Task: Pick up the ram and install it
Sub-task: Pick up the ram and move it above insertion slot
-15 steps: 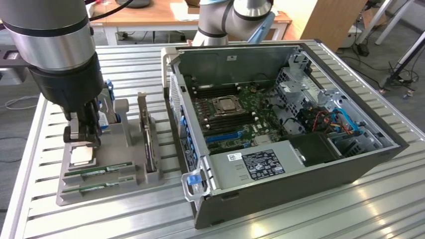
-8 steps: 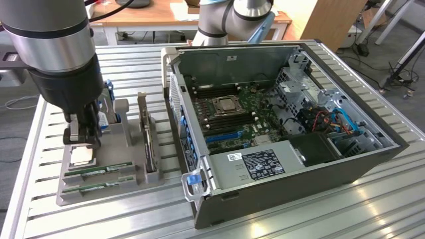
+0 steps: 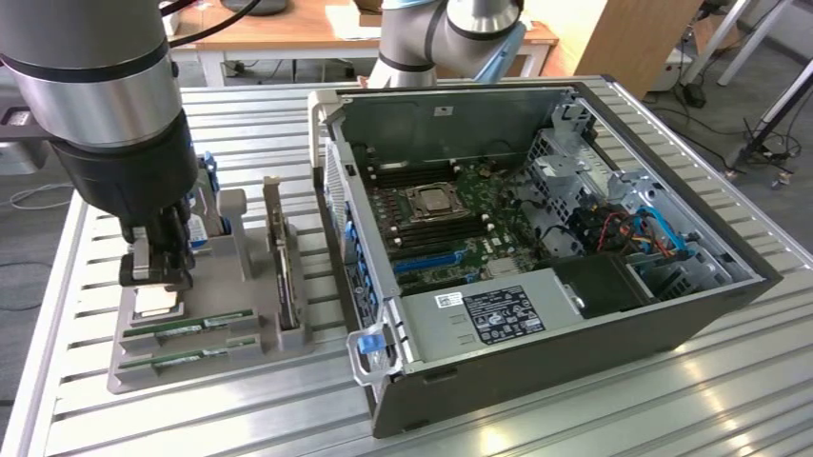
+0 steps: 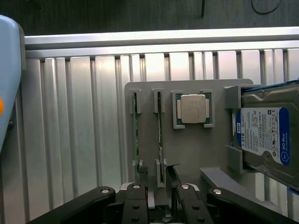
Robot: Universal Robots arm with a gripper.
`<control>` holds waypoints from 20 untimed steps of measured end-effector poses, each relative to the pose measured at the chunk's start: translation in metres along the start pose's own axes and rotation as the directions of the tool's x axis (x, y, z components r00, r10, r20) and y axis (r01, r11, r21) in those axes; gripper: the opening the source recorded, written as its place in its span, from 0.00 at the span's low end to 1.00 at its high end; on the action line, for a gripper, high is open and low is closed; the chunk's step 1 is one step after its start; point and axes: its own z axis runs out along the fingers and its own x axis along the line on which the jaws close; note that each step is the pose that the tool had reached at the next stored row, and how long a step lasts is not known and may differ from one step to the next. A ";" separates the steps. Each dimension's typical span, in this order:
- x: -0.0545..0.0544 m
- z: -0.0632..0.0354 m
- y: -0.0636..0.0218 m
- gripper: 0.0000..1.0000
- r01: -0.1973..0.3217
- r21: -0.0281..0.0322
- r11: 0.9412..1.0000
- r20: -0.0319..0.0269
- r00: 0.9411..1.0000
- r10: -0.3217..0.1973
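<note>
Robotics lab/workshop. Slatted alu. bench [image 3: 572,419] carries an open PC case [image 3: 546,238] at ctr and a grey parts fixture [image 3: 242,357] at 8 o'clock. Industrial robot arm [image 3: 102,95] at 10, wooden desk [image 3: 280,29] at 12, wheeled stand [image 3: 768,143] at 2.

An open computer case [image 3: 584,367] sits on the slatted counter [image 3: 572,428]. Beside the case, on the exterior view's left, a grey tray [image 4: 191,154] holds a processor chip [image 4: 193,109] and a hard drive [image 4: 264,135].
</note>
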 end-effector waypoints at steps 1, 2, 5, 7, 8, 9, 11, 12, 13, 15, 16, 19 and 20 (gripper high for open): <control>0.000 0.0000 0.0000 0.30 0.000 0.000 1.000 0.000 1.000 0.000; 0.000 0.0000 0.0000 0.30 0.000 0.000 1.000 0.000 1.000 0.000; 0.000 0.0021 -0.0001 0.30 0.000 0.000 1.000 0.000 1.000 0.000; 0.000 0.0044 -0.0002 0.30 0.000 0.000 1.000 0.000 1.000 0.000; 0.000 0.0057 -0.0003 0.30 0.000 0.000 1.000 0.000 1.000 0.000; 0.000 0.0069 -0.0003 0.30 0.000 0.000 1.000 0.000 1.000 0.000; 0.000 0.0096 -0.0005 0.30 0.000 0.000 1.000 0.000 1.000 0.000; 0.000 0.0110 -0.0005 0.30 0.000 0.000 1.000 0.000 1.000 0.000; 0.000 0.0118 -0.0006 0.30 0.000 0.000 1.000 0.000 1.000 0.000; 0.000 0.0120 -0.0005 0.30 0.000 0.000 1.000 0.000 1.000 0.000; 0.000 0.0121 -0.0006 0.30 0.000 0.000 1.000 0.000 1.000 0.000; 0.002 0.0125 -0.0008 0.30 0.000 0.000 1.000 0.000 1.000 0.000; 0.003 0.0124 -0.0008 0.30 0.000 0.000 1.000 0.000 1.000 0.000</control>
